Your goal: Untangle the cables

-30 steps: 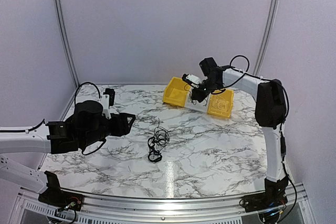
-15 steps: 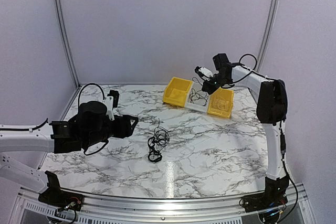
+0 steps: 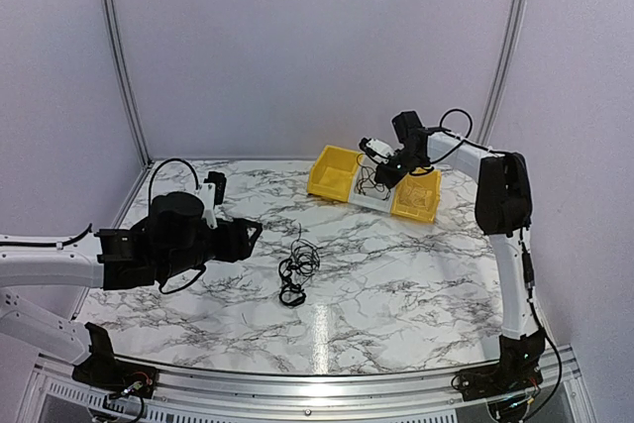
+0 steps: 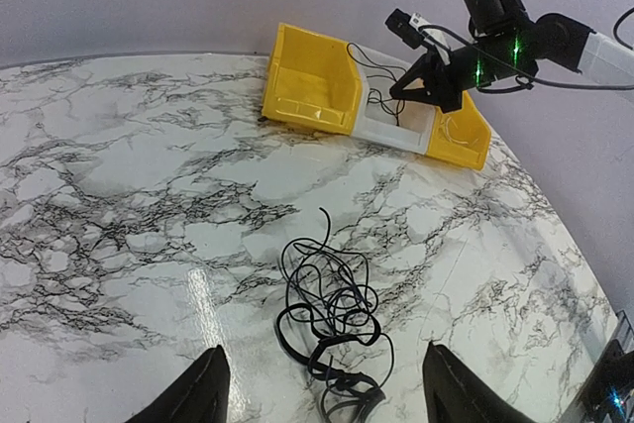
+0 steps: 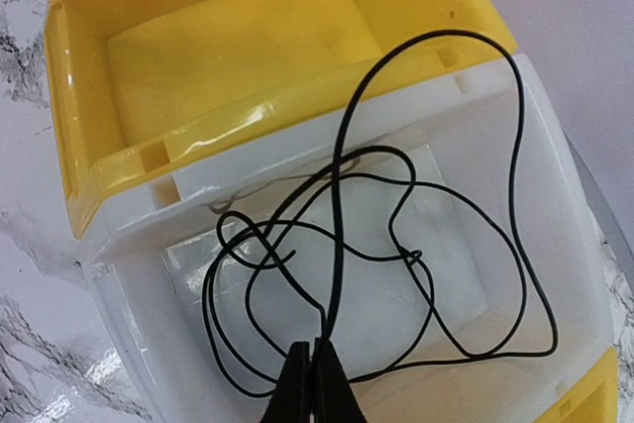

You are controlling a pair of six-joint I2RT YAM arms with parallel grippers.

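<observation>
A small tangle of thin black cables point(image 3: 293, 269) lies on the marble table; in the left wrist view the cables point(image 4: 332, 324) lie between my open left fingertips. My left gripper point(image 3: 248, 235) hovers to the left of the tangle, open and empty. My right gripper point(image 3: 381, 171) is over the white middle bin point(image 3: 374, 195), shut on one separate black cable point(image 5: 396, 245). That cable hangs in loops into the white bin point(image 5: 555, 245), pinched between the shut fingertips point(image 5: 297, 383).
Yellow bins stand on either side of the white one: a left bin point(image 3: 332, 173) and a right bin point(image 3: 416, 195), at the back of the table. The left yellow bin point(image 5: 238, 56) beside the white one holds nothing I can see.
My right gripper swung right and up with the cable, then came back down a little over the white bin. My left arm crept slightly forward toward the tangle.
</observation>
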